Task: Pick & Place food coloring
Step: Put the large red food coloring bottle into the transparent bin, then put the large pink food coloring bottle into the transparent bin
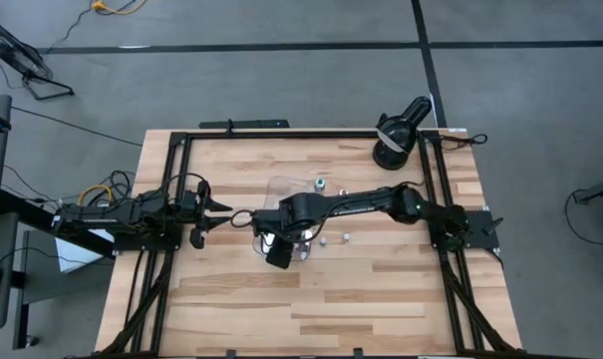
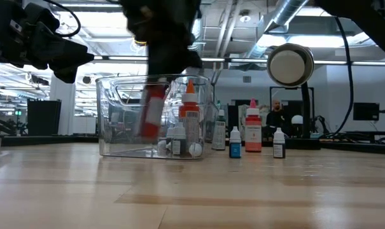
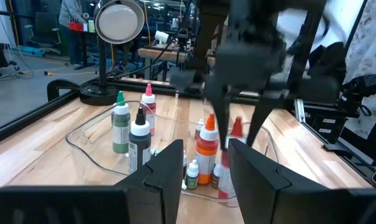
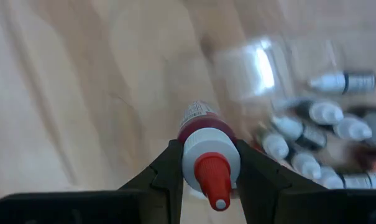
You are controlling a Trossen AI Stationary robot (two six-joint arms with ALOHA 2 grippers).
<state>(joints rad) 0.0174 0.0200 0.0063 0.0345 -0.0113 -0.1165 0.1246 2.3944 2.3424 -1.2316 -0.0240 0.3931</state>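
— Where are we in the job?

— We judge this to be the carrying step. Our right claw point(image 4: 206, 163) is clamped on a red food coloring bottle point(image 4: 207, 149), white collar and red tip pointing back at the wrist camera, fingers pressed to both sides of it. In the high view that claw point(image 1: 278, 249) sits at the near corner of the clear plastic tray point(image 1: 281, 187), about mid-desk.

— Is the bottle over the tray or outside it?

— From the low view the red bottle point(image 2: 152, 113) hangs at about the tray's point(image 2: 109, 114) middle, lifted off the floor of it, but we cannot tell for sure whether it is inside the walls or just in front of them.

— And the rest of the set?

— Several bottles stand or lie in the tray, an orange-capped one point(image 3: 206, 149) among them. A few more stand on the desk point(image 1: 381, 289) just beside it: a teal one point(image 2: 235, 143), a pink one point(image 2: 252, 127) and a small dark one point(image 2: 279, 144).

— The other arm?

— Our left claw point(image 1: 221, 210) waits, fingers apart, at the tray's left side, holding nothing.

— What does the next move call for?

— We would say bring the bottle clear of those already inside, lower it onto a free spot, then release without tipping its neighbours. The black round lamp point(image 1: 396, 135) is well apart and no obstacle.
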